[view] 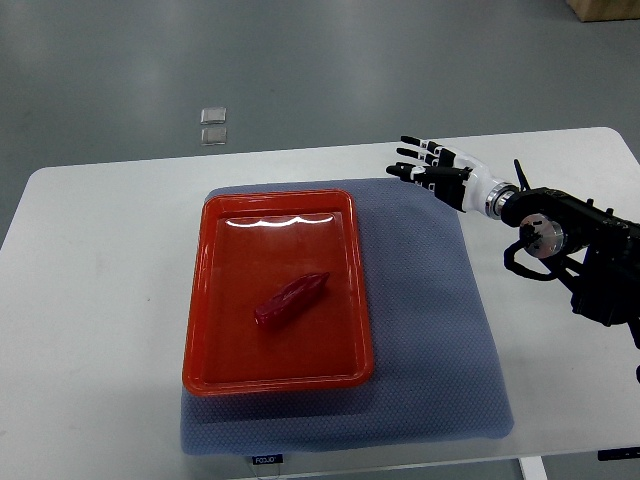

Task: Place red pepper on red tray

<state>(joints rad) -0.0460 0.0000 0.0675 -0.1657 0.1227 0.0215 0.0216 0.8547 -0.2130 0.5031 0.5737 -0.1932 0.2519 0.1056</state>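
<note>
Cloth (440,330), blue-grey and finely textured, covers the middle of the white counter (90,300) closest to me. On it sits the red tray (215,355), its long side running away from me. The red pepper (291,298) lies inside the tray near its middle, slanted, its tip pointing up and to the right. Farther out, off the tray's far right corner, my right hand (432,169) hovers at the cloth's far edge, fingers (412,153) spread and straight, grasping nothing, well apart from the pepper. Beyond the counter, two small clear squares (213,125) rest on the grey floor (320,60).
</note>
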